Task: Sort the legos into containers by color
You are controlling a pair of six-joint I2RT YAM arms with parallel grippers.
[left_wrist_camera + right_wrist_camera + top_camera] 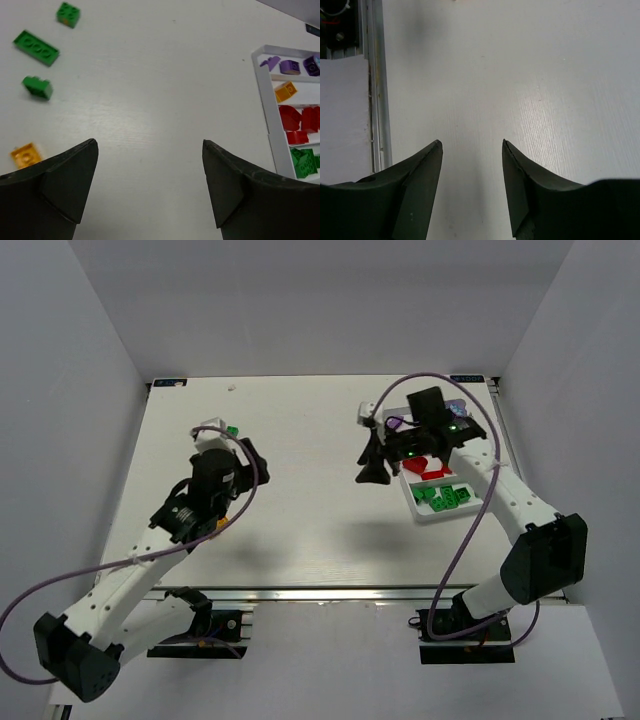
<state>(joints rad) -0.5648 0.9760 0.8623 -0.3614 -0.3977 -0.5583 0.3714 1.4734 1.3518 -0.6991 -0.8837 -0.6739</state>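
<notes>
Here the left gripper stands with its two black fingers spread wide, and nothing lies between them but the bare white tabletop. Ahead of it, off past its left finger, lie four loose plastic toy bricks. A small square green brick is farthest out, a long flat green brick is nearer, and a stubby green brick is nearer again. A loose yellow-orange square brick sits just beside that finger's tip.

Ahead and to the right, well apart from the right finger, is the shallow white plastic divided tray. It holds purple pieces in its farthest compartment and a sorted yellow-orange brick in the next. Red pieces come after that, and green pieces are in the nearest one.

The right gripper is partly open, with a clear gap between its jaws and nothing held. Below it is only bare table, with a metal edge rail off to its left. Seen from above, it hangs just beside the tray's left side, over none of the compartments.
</notes>
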